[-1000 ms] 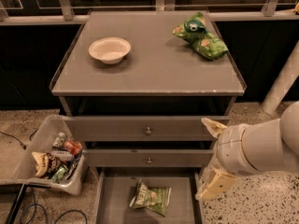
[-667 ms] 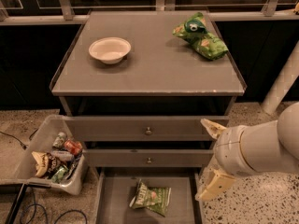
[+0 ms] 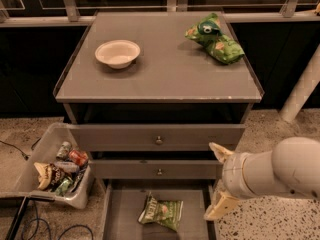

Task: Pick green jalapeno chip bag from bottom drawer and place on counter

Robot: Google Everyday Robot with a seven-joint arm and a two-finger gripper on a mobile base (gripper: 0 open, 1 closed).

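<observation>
The green jalapeno chip bag (image 3: 161, 212) lies flat in the pulled-out bottom drawer (image 3: 120, 219), a pale olive-green foil bag with white lettering. My gripper (image 3: 218, 181) hangs at the drawer's right side, level with the middle drawer front, to the right of the bag and above it. Its two pale fingers, one (image 3: 220, 151) above the other, stand spread apart with nothing between them. The white arm stretches off to the right. The grey counter (image 3: 160, 74) tops the cabinet.
On the counter sit a white bowl (image 3: 117, 53) at the left and a brighter green bag (image 3: 215, 38) at the back right. A clear bin (image 3: 45, 164) of cans and wrappers stands on the floor left of the drawers. A white pole (image 3: 302, 86) rises at the right.
</observation>
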